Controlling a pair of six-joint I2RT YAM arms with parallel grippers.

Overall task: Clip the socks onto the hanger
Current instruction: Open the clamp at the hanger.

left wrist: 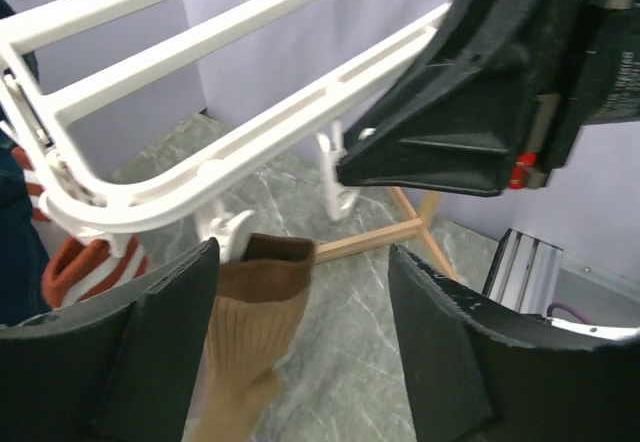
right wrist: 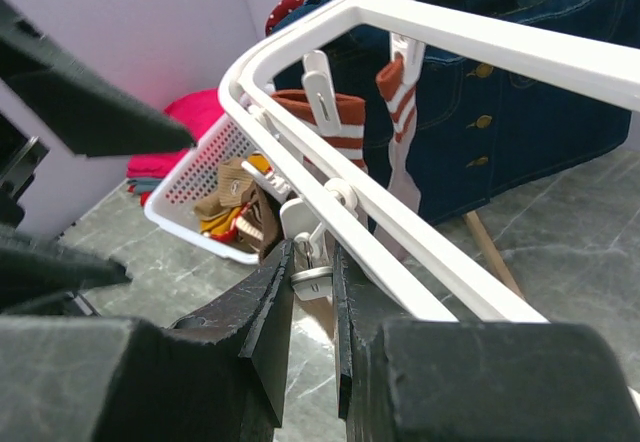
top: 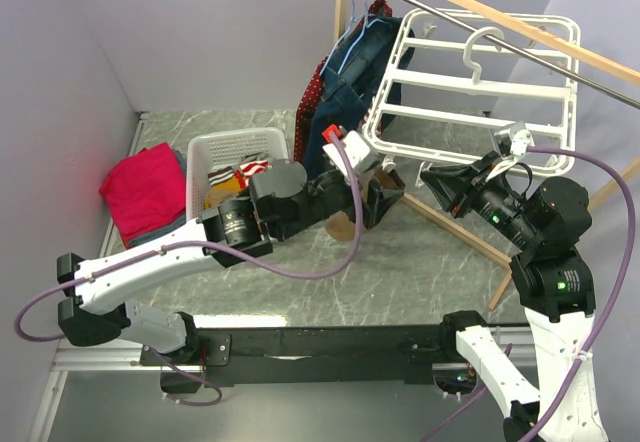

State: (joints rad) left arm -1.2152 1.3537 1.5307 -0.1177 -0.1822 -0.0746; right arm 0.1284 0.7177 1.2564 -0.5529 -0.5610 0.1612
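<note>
Left wrist view: the left end effector (left wrist: 303, 258) is spread wide, its two dark fingers standing either side of a brown sock (left wrist: 250, 332) without visibly touching it. The sock lies straight ahead of the end effector and between its fingers. It hangs by its cuff from a white clip (left wrist: 232, 233) under the near rail of the hanger (left wrist: 200, 177), with its long axis running straight down.

Just above and ahead of it to the right is the right end effector (right wrist: 312, 255). Its own camera shows its fingers pressed together on a hanger clip (right wrist: 310, 268) beneath the same rail. That is not the clip carrying the brown sock.

From above, the left arm stretches low from its base on a diagonal across the table (top: 420, 262), its wrist under the hanger's near corner. The right arm rises in a fold, with its forearm levelled toward the left arm.

This sock looks clipped. The likely next move is to close on its cuff and bring it right, to the clip at the right end effector. The basket sits behind and beside the left end effector, alongside the left forearm — the left arm is much the nearer.
</note>
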